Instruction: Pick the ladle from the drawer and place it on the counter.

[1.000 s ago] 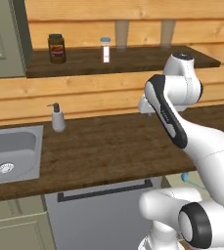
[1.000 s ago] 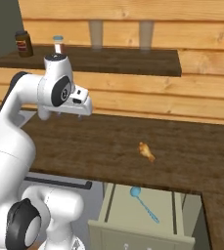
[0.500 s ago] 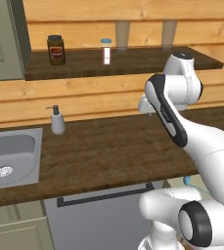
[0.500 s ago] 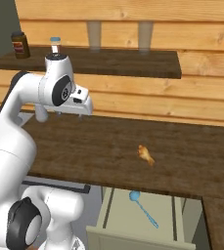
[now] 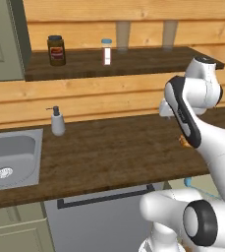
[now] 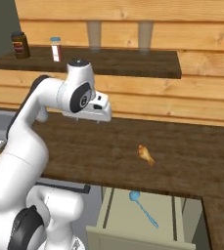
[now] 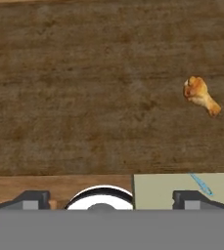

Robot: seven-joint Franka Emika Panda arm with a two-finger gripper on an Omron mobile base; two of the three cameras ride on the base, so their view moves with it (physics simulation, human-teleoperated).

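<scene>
The light-blue ladle [image 6: 142,207] lies loose in the open pale drawer [image 6: 114,215] below the counter's front edge, bowl toward the counter. In the hand view the ladle [image 7: 200,183] shows at the lower right on the drawer's floor [image 7: 162,191]. My gripper [image 6: 101,118] hangs above the dark wood counter [image 6: 84,151], left of and behind the drawer. It is open: its fingertips [image 7: 33,198] stand far apart with nothing between them. In the left base view the gripper [image 5: 164,110] is mostly hidden behind my forearm.
An orange-brown food piece [image 6: 145,154] lies on the counter near the drawer, also seen as the food piece [image 7: 199,95]. A soap dispenser [image 5: 58,123] and steel sink [image 5: 11,160] are to the left. A shelf [image 5: 109,61] with jars runs above. A dishwasher panel [image 5: 104,216] sits below.
My arm has swung to the right over the counter, carrying the gripper closer to the drawer's side. The ladle, the food piece and the drawer have stayed put.
</scene>
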